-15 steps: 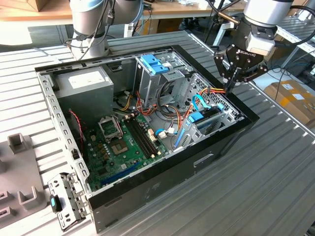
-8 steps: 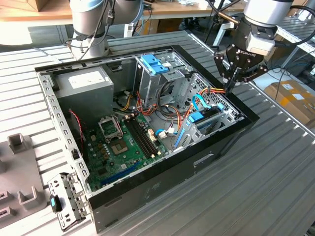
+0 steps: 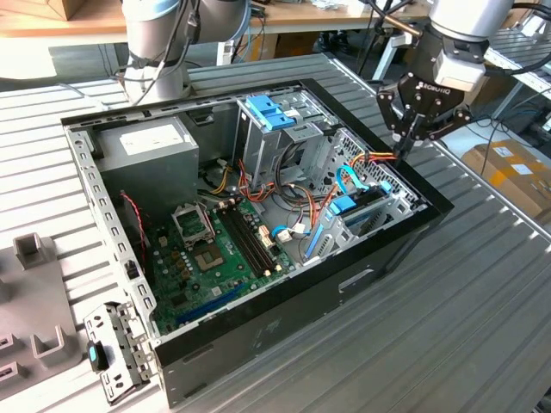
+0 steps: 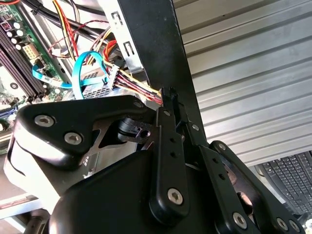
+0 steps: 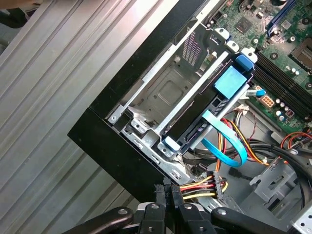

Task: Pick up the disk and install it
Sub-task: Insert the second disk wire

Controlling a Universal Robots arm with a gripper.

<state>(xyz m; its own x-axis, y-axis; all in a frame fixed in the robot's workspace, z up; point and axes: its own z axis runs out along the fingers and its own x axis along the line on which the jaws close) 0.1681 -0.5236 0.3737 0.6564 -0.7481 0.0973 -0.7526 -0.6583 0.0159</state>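
Hanging over the case [image 3: 430, 211] rim on the exterior view's right, my gripper [image 3: 403, 148] points down and slants inward toward the drive cage [image 5: 165, 92]. My arm [image 3: 461, 43] comes in from above the table [image 3: 465, 301], outside the case, with the wrist tilted so the tips sit just inside the black rim

My fingers are nearly closed. In both wrist views the tips [image 5: 168, 192] [image 4: 168, 95] meet a bundle of red, yellow and black wires [image 5: 197, 187] [image 4: 139, 87]. The wires are pinched between the tips

Room is tight here. The rim runs just beside the fingers on one side, and the cage's sheet-metal edge stands near on the other. The wires and a looping blue cable [image 5: 229, 151] [image 3: 347, 181] fill the gap behind the cage. Outside the rim the slatted table lies open

The disk [image 5: 195, 129] sits on edge inside the cage, in the slot nearer the motherboard [image 3: 207, 249], its light-blue frame showing at both ends. The blue cable starts at its near end. It is apart from my fingers, with the cage corner between us. The slot between the disk and the rim is bare metal
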